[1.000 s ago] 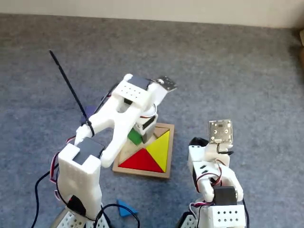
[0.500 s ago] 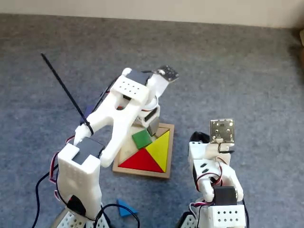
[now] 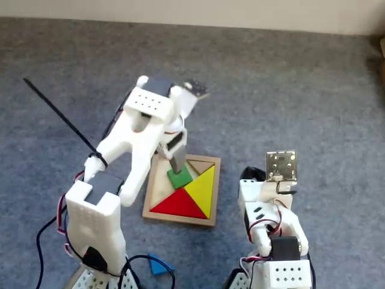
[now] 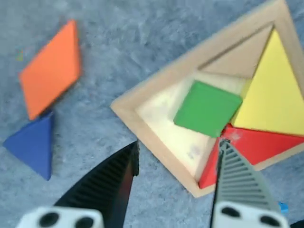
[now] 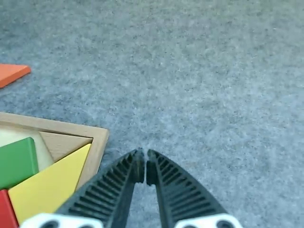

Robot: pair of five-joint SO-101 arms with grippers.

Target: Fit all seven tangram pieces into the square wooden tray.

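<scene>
Your left gripper (image 4: 178, 145) hangs open over the tray (image 4: 128, 107); right gripper (image 5: 144, 154) closed, empty. Blue piece (image 3: 157, 265) at tray's 7 o'clock: probably light, rigid, slick, so pinch opposite side edges.

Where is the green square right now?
In the high view, the green square lies inside the wooden tray, next to the yellow triangle and red triangle, beneath the left gripper.

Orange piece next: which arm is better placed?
Left. The left gripper hangs open over the tray corner, orange piece on the carpet beside it; the right gripper is shut, across the tray.
</scene>
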